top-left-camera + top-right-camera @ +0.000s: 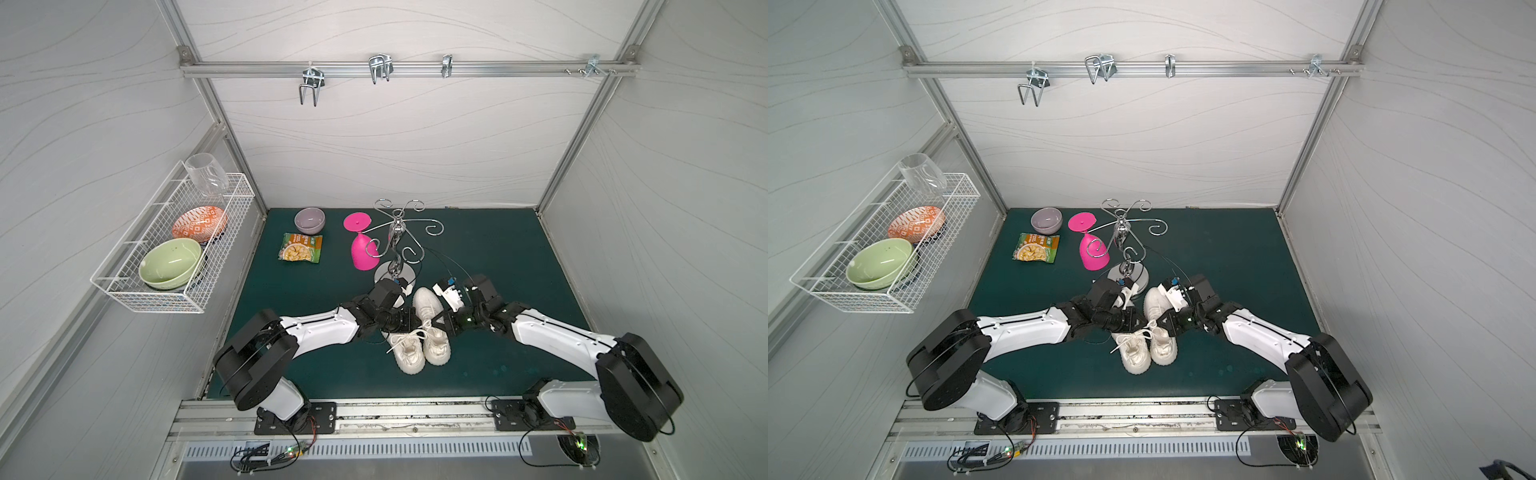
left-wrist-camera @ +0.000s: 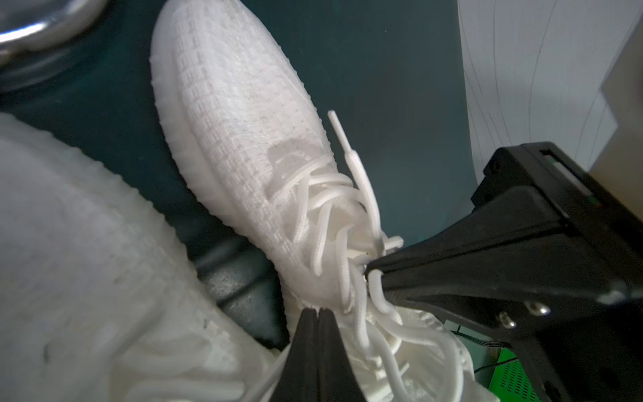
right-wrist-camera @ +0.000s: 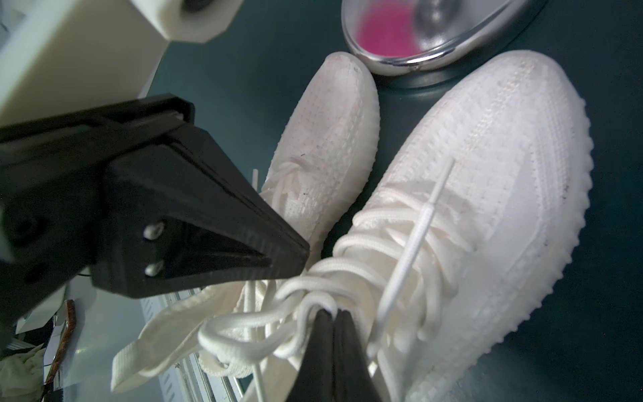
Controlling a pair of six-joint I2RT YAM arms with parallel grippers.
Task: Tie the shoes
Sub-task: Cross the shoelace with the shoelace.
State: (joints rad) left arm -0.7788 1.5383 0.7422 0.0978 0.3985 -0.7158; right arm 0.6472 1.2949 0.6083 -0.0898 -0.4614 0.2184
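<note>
The two cream-white shoes stand side by side near the front middle of the green mat, the left shoe and the right shoe. Both grippers meet over the right shoe's laces. My right gripper is shut on a loop of its white lace. My left gripper is shut, its tips pressed against the same shoe by the tongue; I cannot see a lace between them. A free lace end lies across that shoe's top. The left shoe's laces lie loose.
A chrome hook stand stands just behind the shoes' toes, with a pink cup lying beside it. A grey bowl and a snack packet lie at the back left. A wire basket with bowls hangs on the left wall.
</note>
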